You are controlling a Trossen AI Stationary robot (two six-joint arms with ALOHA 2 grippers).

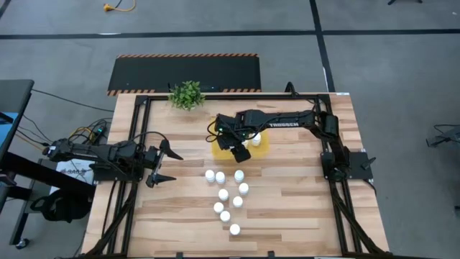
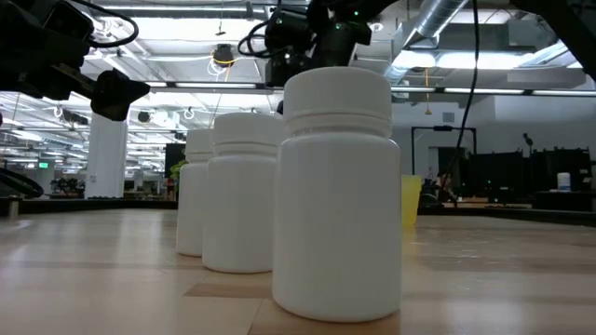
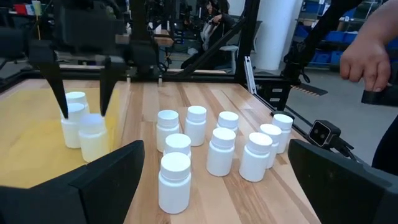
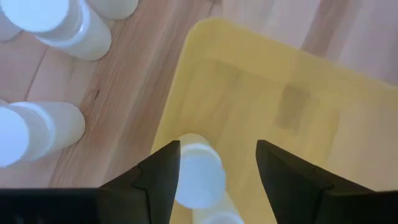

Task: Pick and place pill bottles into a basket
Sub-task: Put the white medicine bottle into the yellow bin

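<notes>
The yellow tray [image 1: 216, 150] lies at the table's middle, toward the far edge. My right gripper [image 1: 241, 150] hangs over it, half open. Its fingers are above the white pill bottles [image 4: 196, 172] upright in the tray [image 4: 280, 93]. The left wrist view shows about three bottles [image 3: 92, 135] in the tray. Several more bottles [image 1: 227, 194] stand upright on the wood near the tray's near side, and they also show in the left wrist view [image 3: 221, 149]. My left gripper [image 1: 171, 167] waits open and empty at the table's left.
A small green potted plant [image 1: 187, 94] stands at the far edge, left of the tray. A person's hand [image 3: 367, 59] shows beyond the table's right side. Bare wood lies between my left gripper and the bottles.
</notes>
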